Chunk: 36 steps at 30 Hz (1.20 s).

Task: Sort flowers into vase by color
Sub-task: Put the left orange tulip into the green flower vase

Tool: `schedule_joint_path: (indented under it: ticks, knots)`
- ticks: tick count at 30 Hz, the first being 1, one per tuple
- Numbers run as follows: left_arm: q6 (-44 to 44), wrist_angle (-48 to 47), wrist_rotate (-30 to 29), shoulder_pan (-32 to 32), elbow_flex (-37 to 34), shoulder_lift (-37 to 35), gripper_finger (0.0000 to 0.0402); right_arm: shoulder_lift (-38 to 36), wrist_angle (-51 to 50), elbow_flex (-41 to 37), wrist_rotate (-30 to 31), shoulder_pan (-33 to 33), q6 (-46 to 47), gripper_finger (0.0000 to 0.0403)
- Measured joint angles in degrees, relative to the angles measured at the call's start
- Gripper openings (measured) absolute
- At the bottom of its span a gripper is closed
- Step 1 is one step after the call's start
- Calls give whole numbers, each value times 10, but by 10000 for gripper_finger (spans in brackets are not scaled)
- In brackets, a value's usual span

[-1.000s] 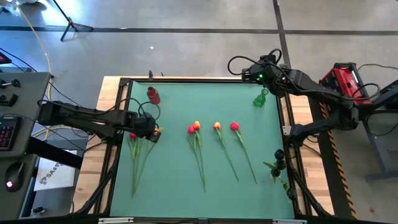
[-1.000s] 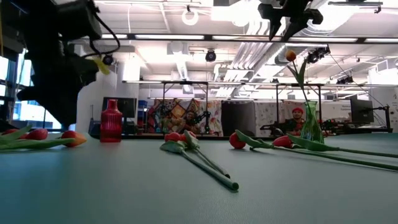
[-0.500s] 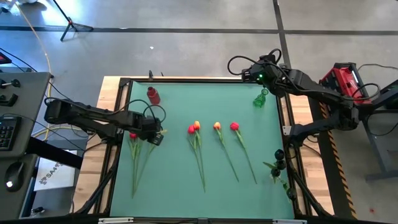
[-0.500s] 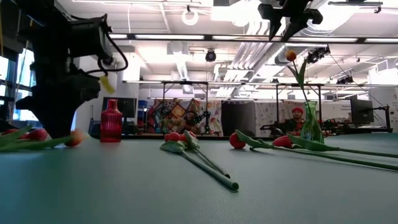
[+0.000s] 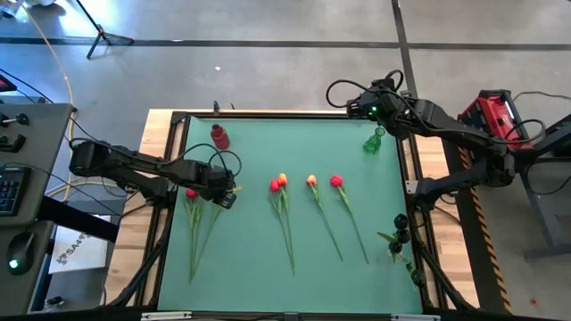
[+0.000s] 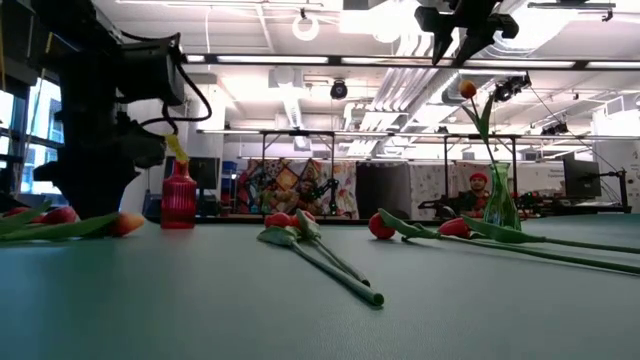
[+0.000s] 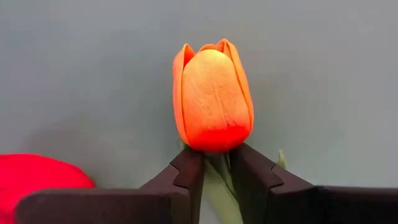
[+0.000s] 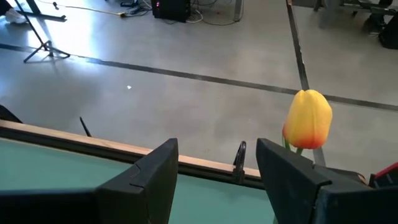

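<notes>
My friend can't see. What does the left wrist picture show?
An orange tulip lies on the green table, with the left hand's two dark fingers closing around its stem just below the head. A red flower peeks in beside it.

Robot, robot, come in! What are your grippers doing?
Left gripper closing around orange tulip stem. Right gripper open above green vase. Nothing blocking.

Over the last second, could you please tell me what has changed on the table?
The left tool has come down over the orange tulip at the table's left and narrowed around its stem just below the head; the tulip still lies on the mat. The right tool stays open above the green vase and its tulip. The red vase and other flowers are unmoved.
</notes>
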Motion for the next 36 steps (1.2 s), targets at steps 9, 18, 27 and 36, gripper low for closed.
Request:
schedule_joint_path:
  ticks: [9, 18, 27, 36]
  knots:
    - [15, 31, 1, 1, -1, -3, 5, 3, 57, 0, -76, 0, 30, 204]
    - [35, 32, 2, 43, 46, -100, 2, 36, 175, 0, -247, 5, 0, 204]
    - [141, 208, -19, 96, 91, -178, 1, 57, 253, 0, -353, 34, -39, 204]
    - [227, 496, -24, 169, 91, -165, 1, 86, 302, 0, -516, 34, -78, 204]
